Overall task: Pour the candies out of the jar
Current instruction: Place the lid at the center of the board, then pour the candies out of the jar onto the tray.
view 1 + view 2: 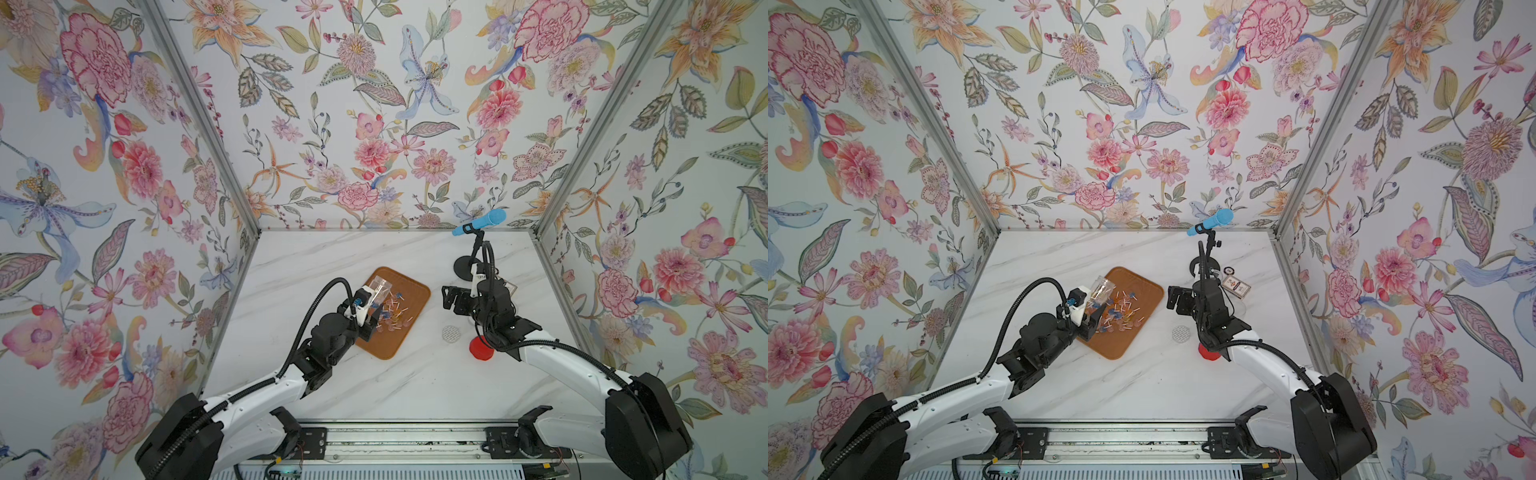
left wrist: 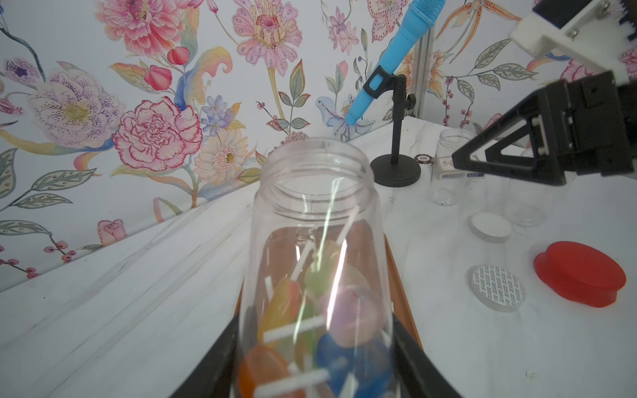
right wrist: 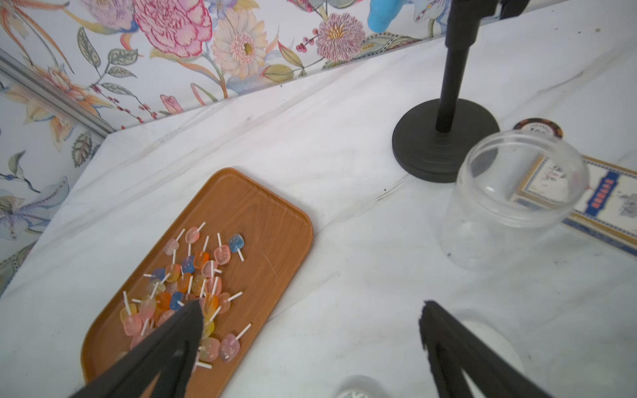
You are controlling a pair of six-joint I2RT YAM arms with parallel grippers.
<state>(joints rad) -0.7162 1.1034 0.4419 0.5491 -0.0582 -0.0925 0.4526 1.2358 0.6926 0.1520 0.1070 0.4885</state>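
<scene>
My left gripper (image 1: pixel 371 322) (image 2: pixel 315 372) is shut on the base end of a clear plastic jar (image 1: pixel 380 286) (image 2: pixel 317 213). The jar is tilted over the brown tray (image 1: pixel 411 291) (image 3: pixel 262 220), with its open mouth towards the far side. Many candies (image 1: pixel 395 313) (image 3: pixel 193 286) in orange, pink, blue and yellow lie heaped on the near part of the tray. Coloured candies (image 2: pixel 348 310) also show through the jar's wall; whether they are inside it I cannot tell. My right gripper (image 1: pixel 453 297) (image 3: pixel 310 310) hangs open and empty above the table, right of the tray.
An empty clear jar (image 3: pixel 517 200) stands by the black base of a blue microphone stand (image 1: pixel 480 224). A card box (image 3: pixel 603 200) and a poker chip (image 3: pixel 537 127) lie behind it. A red lid (image 1: pixel 481 348) and a round white liner (image 1: pixel 451 333) lie near the right arm.
</scene>
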